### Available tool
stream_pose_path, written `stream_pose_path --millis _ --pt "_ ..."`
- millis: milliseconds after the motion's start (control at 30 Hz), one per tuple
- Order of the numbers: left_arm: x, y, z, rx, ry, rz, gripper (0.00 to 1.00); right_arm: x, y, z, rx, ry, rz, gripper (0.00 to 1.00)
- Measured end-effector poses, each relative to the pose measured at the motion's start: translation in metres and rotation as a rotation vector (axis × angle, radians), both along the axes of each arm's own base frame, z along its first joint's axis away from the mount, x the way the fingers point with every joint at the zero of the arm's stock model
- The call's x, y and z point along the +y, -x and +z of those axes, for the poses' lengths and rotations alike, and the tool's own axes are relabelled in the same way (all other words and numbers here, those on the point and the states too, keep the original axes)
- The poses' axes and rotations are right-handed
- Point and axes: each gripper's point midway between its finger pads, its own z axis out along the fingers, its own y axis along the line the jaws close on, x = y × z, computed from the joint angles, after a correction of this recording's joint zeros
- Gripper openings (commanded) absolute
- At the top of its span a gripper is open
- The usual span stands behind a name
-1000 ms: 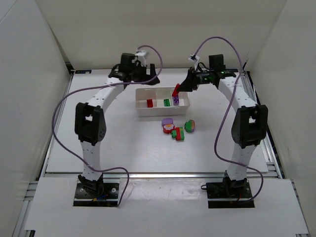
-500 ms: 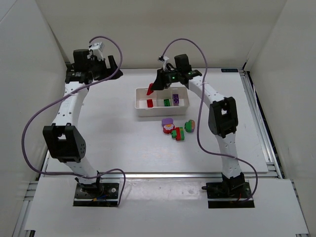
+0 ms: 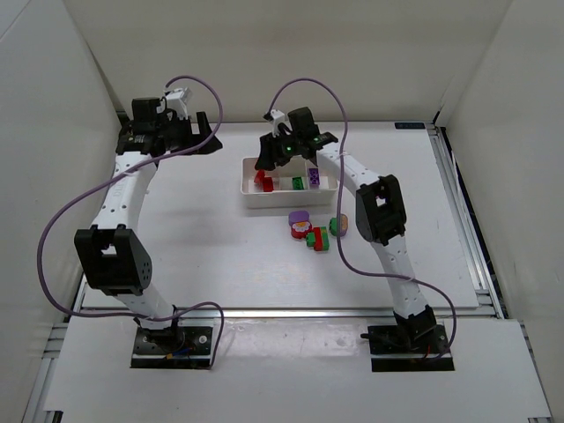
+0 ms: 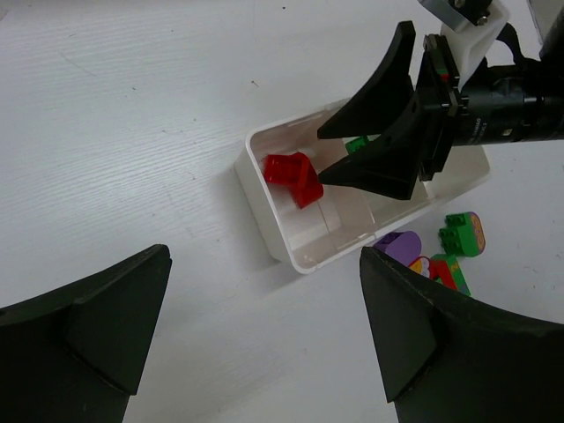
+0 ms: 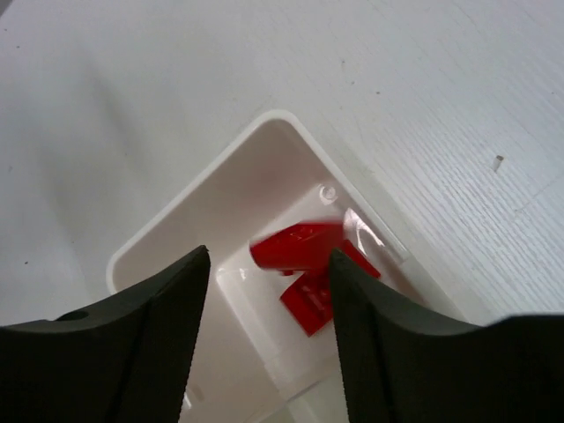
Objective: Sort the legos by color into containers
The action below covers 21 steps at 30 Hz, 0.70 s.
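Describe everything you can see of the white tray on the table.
The tray is one shallow white rectangle, glossy like plastic, with rounded corners and thin walls splitting it into three side-by-side compartments. It lies flat on the table. The left compartment holds red bricks, the middle a green brick, the right a purple brick. The right tool hovers over the left compartment, jaws parted, gripping nothing. Apart from it, off its near side, lie loose bricks.

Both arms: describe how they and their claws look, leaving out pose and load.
The left arm and right arm are built of slim white links joined by boxy black housings, each standing on a black base plate. A thin purple cable loops loosely along each arm. The left claw and right claw each have two broad, matte black, wedge-shaped fingers.
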Motion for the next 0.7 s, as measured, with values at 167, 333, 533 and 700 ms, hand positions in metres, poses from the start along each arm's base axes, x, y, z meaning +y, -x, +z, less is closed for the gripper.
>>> stream_pose_path --millis 167,333,533,700 --pt "-0.007 0.004 0.003 -0.006 0.03 -0.052 1.0 -0.012 -0.003 -0.006 -0.027 0.042 -0.01 0.67" --pt "-0.022 0.01 -0.002 -0.011 0.062 -0.127 0.99 -0.035 0.002 0.009 -0.045 0.066 -0.011 0.65" --pt "-0.074 0.033 -0.012 -0.029 0.044 -0.328 0.99 -0.105 0.024 0.088 -0.187 0.06 0.008 0.62" --pt "-0.143 0.072 -0.019 -0.084 -0.028 -0.592 0.98 -0.193 0.065 0.134 -0.327 0.121 -0.009 0.61"
